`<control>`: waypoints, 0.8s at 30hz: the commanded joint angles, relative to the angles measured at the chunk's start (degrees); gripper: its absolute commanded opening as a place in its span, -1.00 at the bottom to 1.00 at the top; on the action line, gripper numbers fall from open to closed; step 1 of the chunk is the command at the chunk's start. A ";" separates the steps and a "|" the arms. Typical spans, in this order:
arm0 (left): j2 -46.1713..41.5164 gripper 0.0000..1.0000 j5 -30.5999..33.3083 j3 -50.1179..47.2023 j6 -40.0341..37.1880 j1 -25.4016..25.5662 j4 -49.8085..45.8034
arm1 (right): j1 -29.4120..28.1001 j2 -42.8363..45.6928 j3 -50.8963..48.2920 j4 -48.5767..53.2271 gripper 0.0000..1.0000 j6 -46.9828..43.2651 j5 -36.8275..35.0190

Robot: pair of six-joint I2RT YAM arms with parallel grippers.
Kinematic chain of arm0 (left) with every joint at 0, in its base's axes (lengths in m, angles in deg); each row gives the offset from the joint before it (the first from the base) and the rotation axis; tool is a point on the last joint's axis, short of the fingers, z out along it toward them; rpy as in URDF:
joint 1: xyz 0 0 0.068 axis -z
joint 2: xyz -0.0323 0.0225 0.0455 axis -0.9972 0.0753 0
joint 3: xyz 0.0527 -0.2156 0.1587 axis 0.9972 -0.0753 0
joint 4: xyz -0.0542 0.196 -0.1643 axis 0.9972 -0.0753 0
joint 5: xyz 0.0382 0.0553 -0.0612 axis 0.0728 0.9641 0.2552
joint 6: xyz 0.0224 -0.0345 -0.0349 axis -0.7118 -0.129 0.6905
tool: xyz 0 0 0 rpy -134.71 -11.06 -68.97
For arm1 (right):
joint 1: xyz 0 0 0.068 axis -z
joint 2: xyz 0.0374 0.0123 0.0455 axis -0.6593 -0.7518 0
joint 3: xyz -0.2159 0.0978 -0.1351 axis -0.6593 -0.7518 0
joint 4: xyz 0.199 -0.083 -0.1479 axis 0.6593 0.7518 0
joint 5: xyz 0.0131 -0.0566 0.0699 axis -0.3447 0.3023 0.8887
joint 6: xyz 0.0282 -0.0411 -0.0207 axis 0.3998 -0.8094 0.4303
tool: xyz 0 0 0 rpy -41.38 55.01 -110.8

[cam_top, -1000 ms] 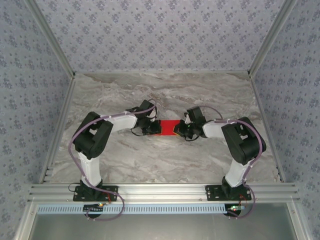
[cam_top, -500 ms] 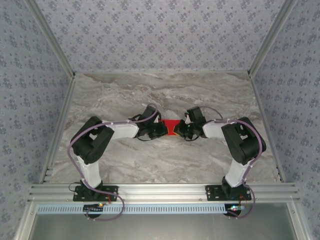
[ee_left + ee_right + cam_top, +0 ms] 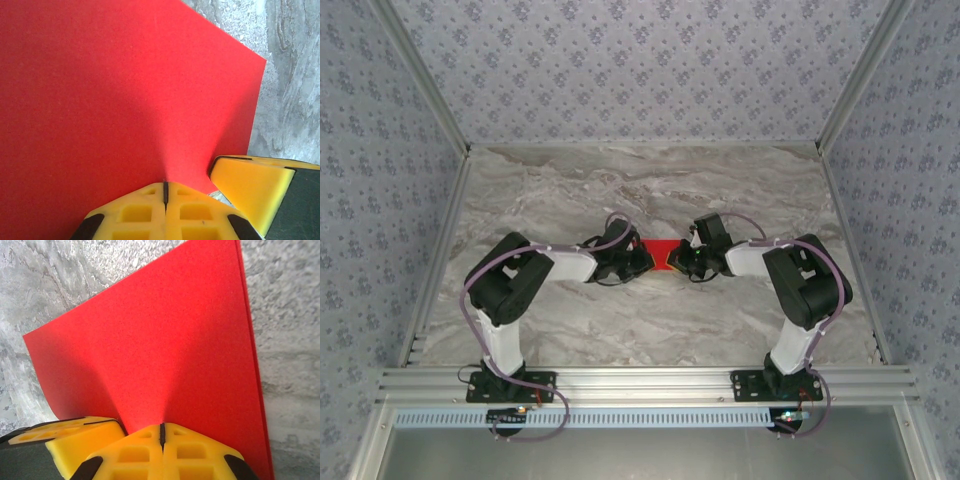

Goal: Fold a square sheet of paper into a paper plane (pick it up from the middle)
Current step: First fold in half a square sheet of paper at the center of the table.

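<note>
Now the left jaws have slid rightward along the thin bright red square sheet of paper (image 3: 658,254) at the middle of the surface (image 3: 620,320), nearing the right jaws; both are pinched shut on it, probably gathering a fold.

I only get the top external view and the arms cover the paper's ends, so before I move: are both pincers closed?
Observer: Yes. In the left wrist view the left pincer is shut, tips against the square sheet of paper.
Operator: And the right one?
Observer: The right pincer is shut too, tips on the sheet; pinching or just pressing, I cannot tell.
Operator: Is the sheet one layer?
Observer: In the right wrist view two slightly offset layers show along its right edge.
</note>
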 commanded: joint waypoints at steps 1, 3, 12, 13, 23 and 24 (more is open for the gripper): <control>-0.23 -1.00 4.33 -2.62 0.02 -1.09 -3.50 | 1.28 -3.09 -3.07 9.23 -1.00 -1.80 -8.02; -1.07 -1.00 4.83 -3.79 -0.15 -2.05 -4.20 | 2.44 -3.40 -4.10 9.28 -1.00 -2.40 -8.17; -6.40 -1.00 7.91 -12.60 0.06 -6.86 -4.60 | 5.03 -3.13 -5.26 10.24 -1.00 -4.48 -8.33; -7.21 -1.00 8.62 -13.82 0.25 -7.20 -4.53 | 5.09 -3.10 -5.31 10.38 -1.00 -4.52 -8.38; -10.37 -1.00 9.22 -18.07 -0.89 -11.94 -3.54 | 5.15 -3.06 -4.70 10.93 -1.00 -5.15 -8.03; -10.80 -1.00 8.87 -17.73 -1.47 -12.50 -4.18 | 5.16 -2.88 -4.40 11.17 -1.00 -5.30 -7.98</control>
